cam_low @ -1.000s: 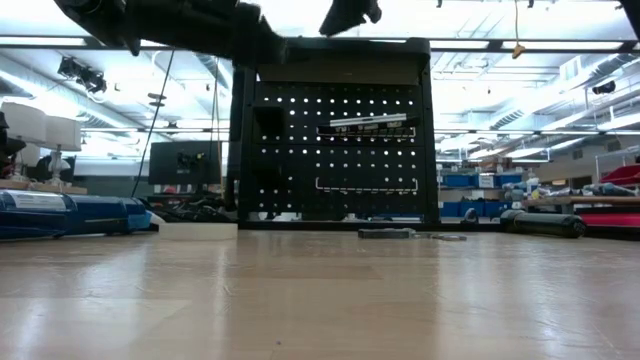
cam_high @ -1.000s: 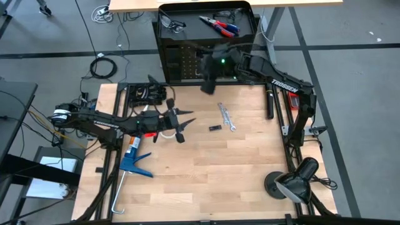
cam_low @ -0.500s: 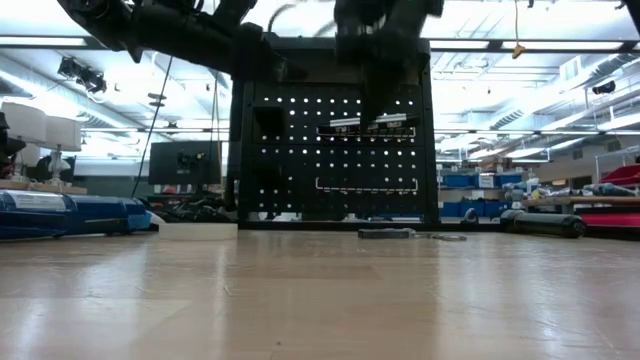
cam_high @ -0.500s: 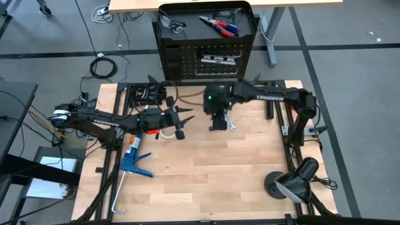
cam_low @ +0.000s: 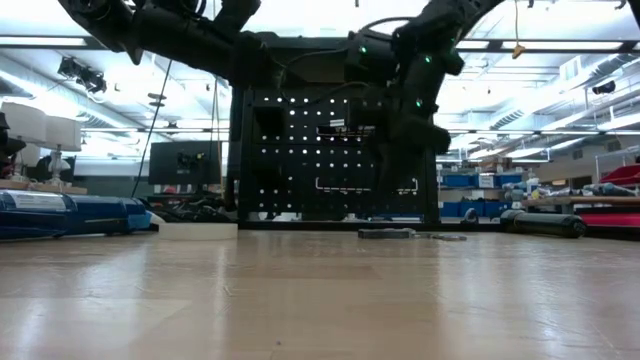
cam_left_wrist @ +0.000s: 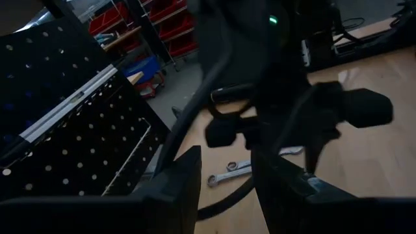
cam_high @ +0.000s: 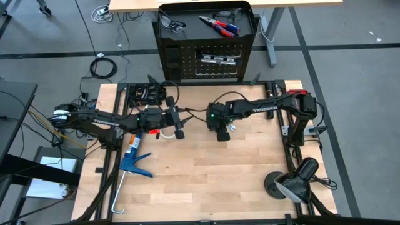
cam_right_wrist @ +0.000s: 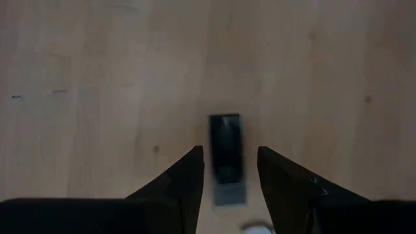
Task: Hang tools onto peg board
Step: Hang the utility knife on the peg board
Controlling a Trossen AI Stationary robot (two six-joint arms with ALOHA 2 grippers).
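right gripper [cam_right_wrist: 227, 170] hangs over the table [cam_right_wrist: 97, 78], fingers spread astride a small black piece [cam_right_wrist: 225, 146] without touching it; left gripper [cam_high: 179, 125] waits nearby, fingers apart.

The right arm reaches from its base at the bench's right edge across toward the middle, wrist bent so the right hand [cam_high: 221, 133] points straight down at the bench top, a green light glowing on it. Its two dark fingers [cam_right_wrist: 174, 185] stand apart with a clear gap between them — nothing gripped. The left arm stretches level from the left side, its left hand [cam_high: 179, 125] aimed toward the right arm, fingers [cam_left_wrist: 174, 188] parted and empty — held above the bench.
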